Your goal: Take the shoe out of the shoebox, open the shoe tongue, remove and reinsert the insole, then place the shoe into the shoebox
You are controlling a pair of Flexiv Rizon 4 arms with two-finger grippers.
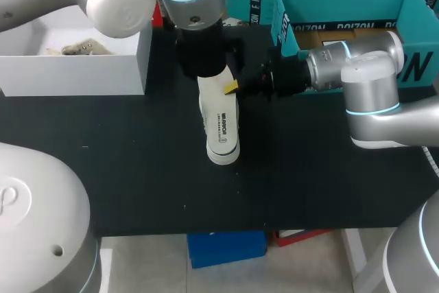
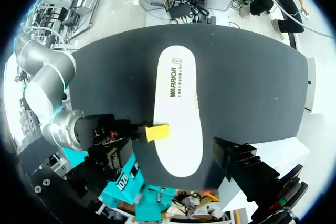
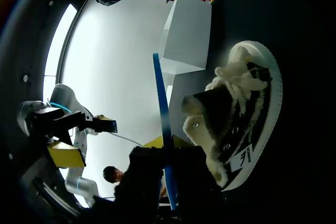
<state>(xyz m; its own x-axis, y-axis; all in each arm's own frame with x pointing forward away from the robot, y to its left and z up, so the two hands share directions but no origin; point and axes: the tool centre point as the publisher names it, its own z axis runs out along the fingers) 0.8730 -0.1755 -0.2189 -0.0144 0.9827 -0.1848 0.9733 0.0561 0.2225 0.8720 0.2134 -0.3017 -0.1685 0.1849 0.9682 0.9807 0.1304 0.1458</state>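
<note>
Black counter (image 1: 137, 169) under the fixed camera, with a white box (image 1: 75, 70) at ten o'clock and the teal shoebox (image 1: 288, 22) at two. At centre the white insole (image 1: 221, 118), flat face up, long axis running twelve to six. Right tool (image 1: 232, 88) in from three o'clock, pinched on the insole's three-o'clock long edge near its twelve-o'clock end. Left arm (image 1: 195, 32) directly over that same end, hiding its own tool and whatever lies under the insole.

From the left wrist, looking down on the same counter: the insole (image 2: 178, 114) spread ahead, printed face toward the camera, with the right tool (image 2: 157, 132) clamped on one long edge. Own yellow tips out of sight here.

From the right wrist, level with the insole: only a thin blue line (image 3: 161, 108) between the right tool's fingers, these parted by no more than its thickness. Beneath it and apart from it, the shoe (image 3: 247, 108) on its sole on the counter, fleece-lined mouth turned up toward the insole, long axis roughly parallel to it. On the insole's far side, the left tool (image 3: 85, 140), tips well apart and nothing between.

Judged: insole out, reinsertion next. Hinges on the shoe lying straight below the held insole, lengthwise alike. Right arm the nearer, with the insole in hand. Probably calls for tipping one end down into the mouth.
</note>
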